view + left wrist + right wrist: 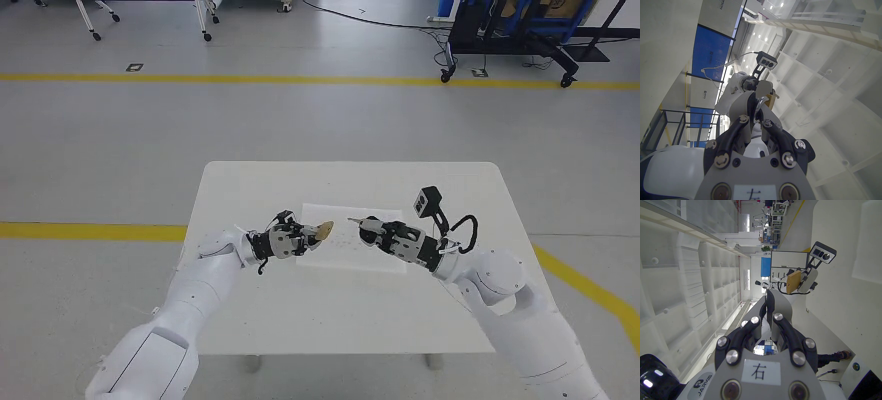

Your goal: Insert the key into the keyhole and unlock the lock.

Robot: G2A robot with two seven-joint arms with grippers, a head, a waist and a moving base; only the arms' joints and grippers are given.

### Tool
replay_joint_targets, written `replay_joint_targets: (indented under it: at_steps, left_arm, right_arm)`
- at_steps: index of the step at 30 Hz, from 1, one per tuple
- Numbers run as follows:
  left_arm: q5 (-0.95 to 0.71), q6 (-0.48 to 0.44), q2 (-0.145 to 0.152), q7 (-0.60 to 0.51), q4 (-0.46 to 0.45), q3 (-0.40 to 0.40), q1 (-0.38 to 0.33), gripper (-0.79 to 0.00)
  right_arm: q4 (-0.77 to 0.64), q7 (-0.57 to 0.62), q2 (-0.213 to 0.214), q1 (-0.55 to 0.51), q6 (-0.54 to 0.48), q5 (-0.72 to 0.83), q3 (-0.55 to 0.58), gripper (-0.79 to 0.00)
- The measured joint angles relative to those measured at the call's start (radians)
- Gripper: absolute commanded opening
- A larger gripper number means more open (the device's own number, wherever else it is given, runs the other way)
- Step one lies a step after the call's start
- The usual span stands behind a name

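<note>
A brass padlock (pixel 322 231) is held above the white table (pixel 250 320) by my left gripper (pixel 305 235), which is shut on its steel shackle (pixel 759 106); the brass body (pixel 770 101) sticks out past the fingertips. In the right wrist view the padlock (pixel 793 282) shows farther off, its flat face turned toward that camera. My right gripper (pixel 370 228) is shut on the small key (pixel 356 220), whose tip points at the padlock across a short gap. The key (pixel 765 294) shows as a thin edge between the shut fingers (pixel 780 307).
A white sheet (pixel 340 250) lies on the table beneath both grippers. The right arm's camera mount (pixel 428 202) rises above its wrist. Bare tabletop spreads on all sides, and grey floor with yellow lines surrounds the table.
</note>
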Motion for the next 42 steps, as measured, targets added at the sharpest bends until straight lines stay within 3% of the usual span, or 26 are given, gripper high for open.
replay_joint_targets:
  at_steps: [8,15,21,27,33,38,42]
  left_arm:
    - [0.002,0.0,0.0,0.003,-0.004,0.0,0.002,-0.785]
    - [0.094,-0.056,0.026,0.116,-0.113,-0.013,0.037,-0.785]
    - [0.15,-0.089,0.044,0.159,-0.216,-0.027,0.084,-0.785]
    - [0.168,-0.06,0.061,0.153,-0.285,-0.047,0.118,-0.785]
    - [0.187,-0.036,0.074,0.145,-0.325,-0.061,0.138,-0.785]
    - [0.194,-0.03,0.079,0.148,-0.353,-0.067,0.151,-0.785]
    - [0.188,-0.03,0.08,0.126,-0.375,-0.067,0.162,-0.785]
  right_arm:
    - [-0.029,0.006,0.002,-0.003,0.029,-0.048,-0.016,-0.785]
    - [-0.181,0.088,0.022,-0.029,0.278,-0.128,0.016,-0.785]
    - [-0.3,0.031,0.04,-0.064,0.479,-0.301,0.03,-0.785]
    - [-0.296,0.029,0.041,-0.051,0.536,-0.332,-0.002,-0.785]
    - [-0.295,-0.057,0.03,-0.054,0.52,-0.26,0.004,-0.785]
    - [-0.236,-0.204,0.01,-0.089,0.369,-0.076,0.063,-0.785]
    - [-0.124,-0.25,-0.008,-0.071,0.268,0.021,0.026,-0.785]
